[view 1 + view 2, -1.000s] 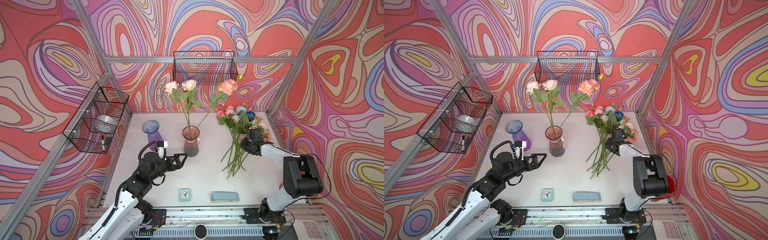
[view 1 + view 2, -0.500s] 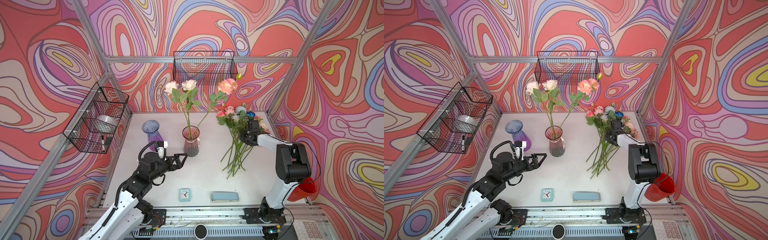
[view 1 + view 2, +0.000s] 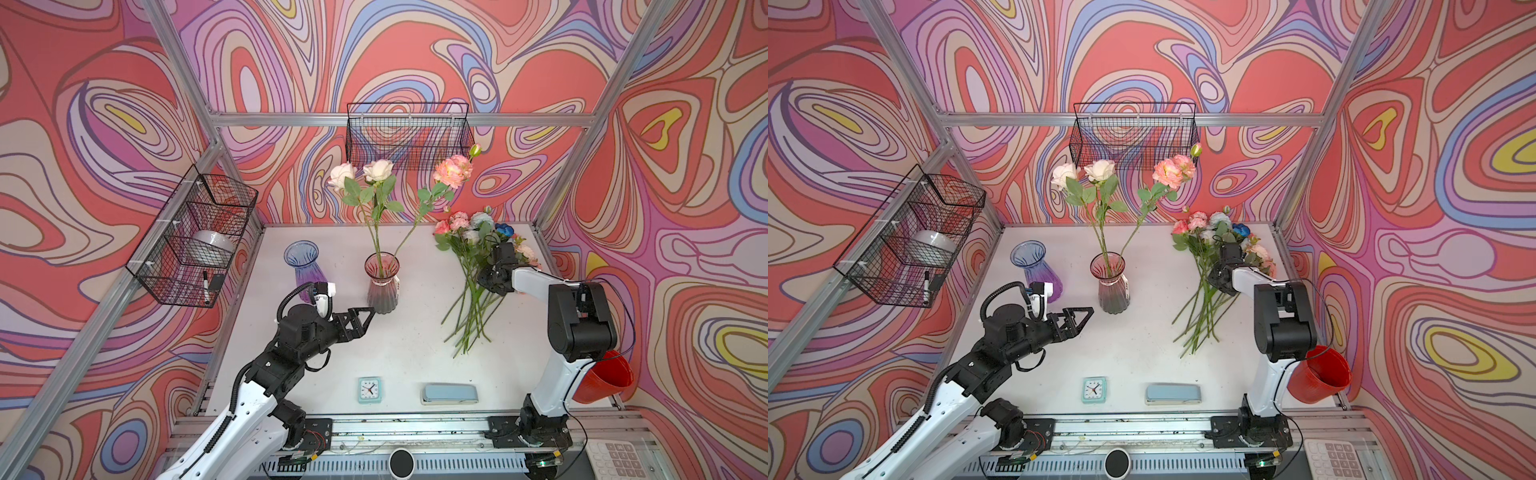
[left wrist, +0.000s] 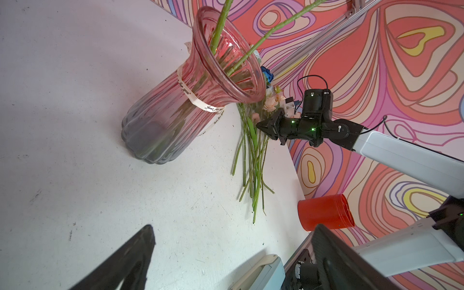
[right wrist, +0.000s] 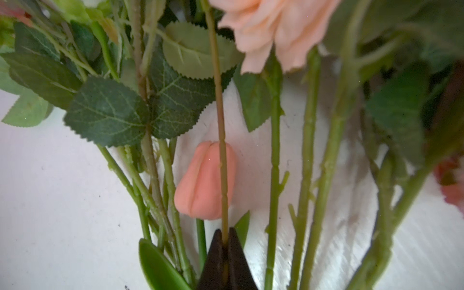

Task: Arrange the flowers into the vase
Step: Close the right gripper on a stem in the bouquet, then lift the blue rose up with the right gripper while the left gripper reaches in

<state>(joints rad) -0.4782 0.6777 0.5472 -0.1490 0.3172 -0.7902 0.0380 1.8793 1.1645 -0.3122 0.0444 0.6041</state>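
Because the right hand (image 5: pixel 225 234) was clamped by its tips on one thin stem (image 5: pixel 221 120) among the flowers (image 3: pixel 471 291) heaped on the bench (image 3: pixel 407 345) — lifting might drag tangled neighbours or let it slip; the left hand (image 3: pixel 368 318) hung spread apart beside the vase (image 3: pixel 382 286).

Table middle (image 3: pixel 419 336): bare between pink vase (image 3: pixel 381 286) and flowers (image 3: pixel 468 270); wide passage.
Vase mouth: standing stems (image 3: pixel 377 249) lean apart; rim open between them.
Left rear: purple vase (image 3: pixel 302 266) just beside the left arm (image 3: pixel 303 332).
Front: clock (image 3: pixel 369 390), blue case (image 3: pixel 449 394), gap between.
Right gripper (image 5: pixel 224 241): crowded by neighbouring stems.
Right edge: red cup (image 3: pixel 604 380) hangs beside the right arm (image 3: pixel 579 320).
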